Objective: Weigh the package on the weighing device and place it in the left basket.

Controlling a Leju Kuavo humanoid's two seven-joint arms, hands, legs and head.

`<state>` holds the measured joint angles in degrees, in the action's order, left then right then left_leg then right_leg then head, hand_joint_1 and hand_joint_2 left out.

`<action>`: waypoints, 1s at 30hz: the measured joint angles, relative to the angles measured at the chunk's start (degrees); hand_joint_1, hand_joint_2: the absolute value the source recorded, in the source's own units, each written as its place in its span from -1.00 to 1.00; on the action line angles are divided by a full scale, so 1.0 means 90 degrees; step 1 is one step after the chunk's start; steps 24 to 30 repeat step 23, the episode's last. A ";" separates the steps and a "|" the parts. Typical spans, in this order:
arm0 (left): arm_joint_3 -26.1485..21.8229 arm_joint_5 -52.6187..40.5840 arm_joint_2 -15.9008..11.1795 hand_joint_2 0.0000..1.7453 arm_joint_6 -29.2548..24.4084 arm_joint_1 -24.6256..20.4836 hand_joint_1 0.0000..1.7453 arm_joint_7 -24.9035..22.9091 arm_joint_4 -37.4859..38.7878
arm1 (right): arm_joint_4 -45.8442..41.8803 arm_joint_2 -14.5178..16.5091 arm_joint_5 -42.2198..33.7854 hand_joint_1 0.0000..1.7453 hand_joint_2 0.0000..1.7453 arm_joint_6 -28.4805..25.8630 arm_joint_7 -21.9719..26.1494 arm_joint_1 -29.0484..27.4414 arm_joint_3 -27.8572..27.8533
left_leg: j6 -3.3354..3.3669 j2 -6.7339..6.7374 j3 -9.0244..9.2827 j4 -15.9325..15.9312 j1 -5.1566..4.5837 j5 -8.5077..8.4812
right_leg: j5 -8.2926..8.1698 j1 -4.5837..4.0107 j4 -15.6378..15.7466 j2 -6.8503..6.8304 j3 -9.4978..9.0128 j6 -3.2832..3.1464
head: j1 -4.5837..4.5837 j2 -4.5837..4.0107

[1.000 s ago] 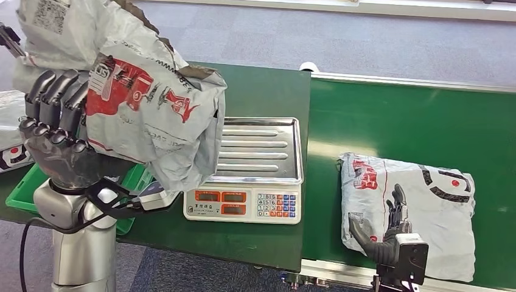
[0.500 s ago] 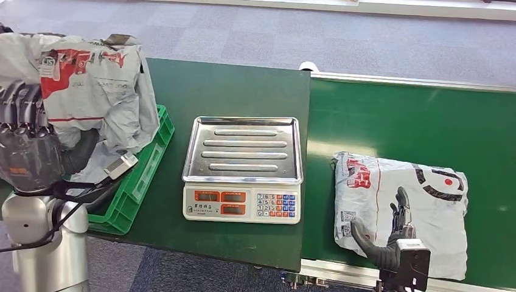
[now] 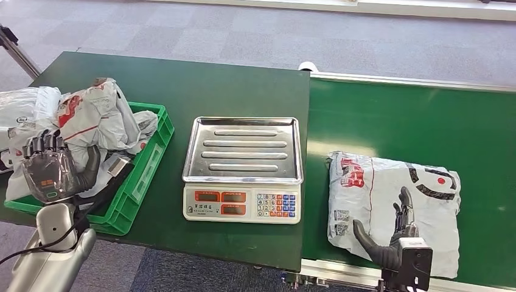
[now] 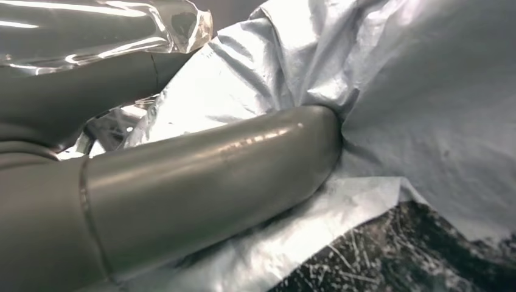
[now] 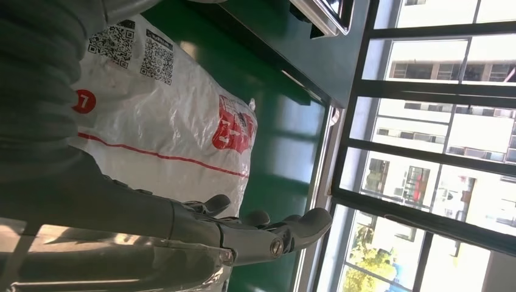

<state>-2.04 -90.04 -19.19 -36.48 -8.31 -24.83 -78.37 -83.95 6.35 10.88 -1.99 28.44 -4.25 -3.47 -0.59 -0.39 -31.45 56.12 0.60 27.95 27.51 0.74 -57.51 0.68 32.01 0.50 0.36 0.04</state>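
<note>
Grey carpet runs behind a dark green table [image 3: 243, 85], and a green conveyor belt [image 3: 414, 121] joins the table on its right side. Near the middle of the table stands a scale [image 3: 243, 170] with a ribbed steel pan and a front panel of orange displays and coloured keys; nothing lies on the pan.

At the table's left edge sits a green basket [image 3: 143, 173]. A crumpled grey package [image 3: 91, 118] with red and black print rests in it, bulging above the rim, and more grey bags [image 3: 21, 106] lie piled just beside it on the far left. The left hand [image 3: 52, 167] is at the near side of this package, its back facing the camera, with the fingers [image 3: 42, 143] pointing up against the wrinkled plastic and the thumb reaching in beside it. In the left wrist view the thick grey thumb [image 4: 243, 164] presses into the folds of the grey package [image 4: 395, 91], so the hand grips the bag as it lies in the basket.

On the belt, just to the right of the scale, lies a second package [image 3: 395, 207], flat, grey, with red lettering and a black and red mark. The right hand [image 3: 395, 228] hovers at its near edge, fingers apart and holding nothing; whether the fingertips touch the plastic I cannot tell. The right wrist view shows this second package [image 5: 164, 121] with its printed codes and red logo beyond the spread fingers [image 5: 268, 228], and large windows [image 5: 438, 121] past the belt's edge.
</note>
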 joint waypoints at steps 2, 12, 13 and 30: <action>0.0126 0.0003 -0.0094 -1.00 0.0000 0.0001 1.00 0.0000 0.0140 | 0.0000 0.0010 0.0000 -1.00 1.00 0.0000 -0.0001 0.0002 -0.0011 | 0.0000 -0.0001 -0.0002 0.0001 0.0000 0.0000 | 0.0000 0.0000 0.0000 0.0000 0.0003 0.0000 | 0.0001 0.0000; 0.0208 0.0004 -0.0095 -1.00 0.0536 -0.0015 1.00 0.0541 0.0428 | 0.0000 0.0061 0.0069 -1.00 1.00 0.0009 -0.0001 0.0004 -0.0023 | -0.0001 -0.0004 -0.0003 -0.0001 0.0003 0.0001 | 0.0001 -0.0003 0.0000 -0.0001 0.0006 -0.0001 | 0.0002 0.0000; 0.0139 0.0004 -0.0027 -1.00 0.0724 -0.0019 1.00 0.0745 0.0443 | 0.0000 0.0071 0.0090 -1.00 1.00 0.0015 -0.0001 0.0004 -0.0024 | -0.0001 -0.0004 -0.0003 -0.0001 0.0003 0.0001 | 0.0001 -0.0003 0.0000 -0.0001 0.0006 -0.0001 | 0.0001 0.0000; -0.0285 0.0004 0.0398 -1.00 0.2008 -0.0294 -1.00 0.1501 0.0705 | -0.0001 0.0187 0.0263 -1.00 1.00 0.0154 -0.0001 0.0000 -0.0147 | -0.0001 -0.0008 -0.0001 0.0000 0.0003 0.0001 | 0.0000 -0.0003 0.0000 -0.0002 0.0003 -0.0001 | 0.0002 0.0000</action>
